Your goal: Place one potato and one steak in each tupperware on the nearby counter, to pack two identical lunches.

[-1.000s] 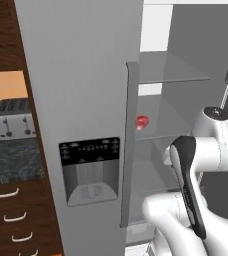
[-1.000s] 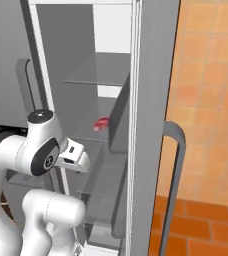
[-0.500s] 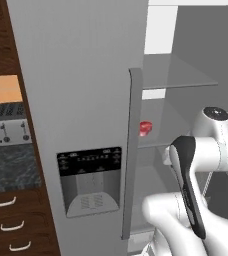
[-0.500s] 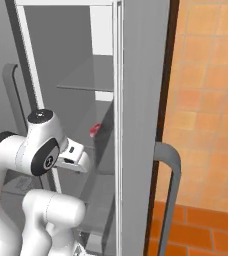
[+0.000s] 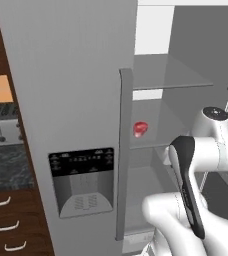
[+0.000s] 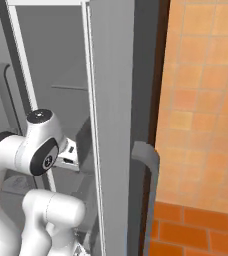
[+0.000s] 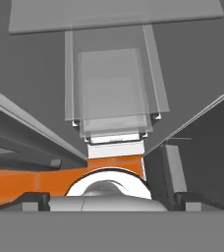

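I have the fingers [image 7: 35, 201] spread fully wide, holding nothing. The steak [image 5: 140, 128] lies on a fridge shelf [image 5: 168, 80] level, beyond and left of my hand as the left base view shows it. I can't tell its long axis.

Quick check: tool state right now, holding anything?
Tool: open, jaws spread wide at the bottom of the hand view, nothing between them.
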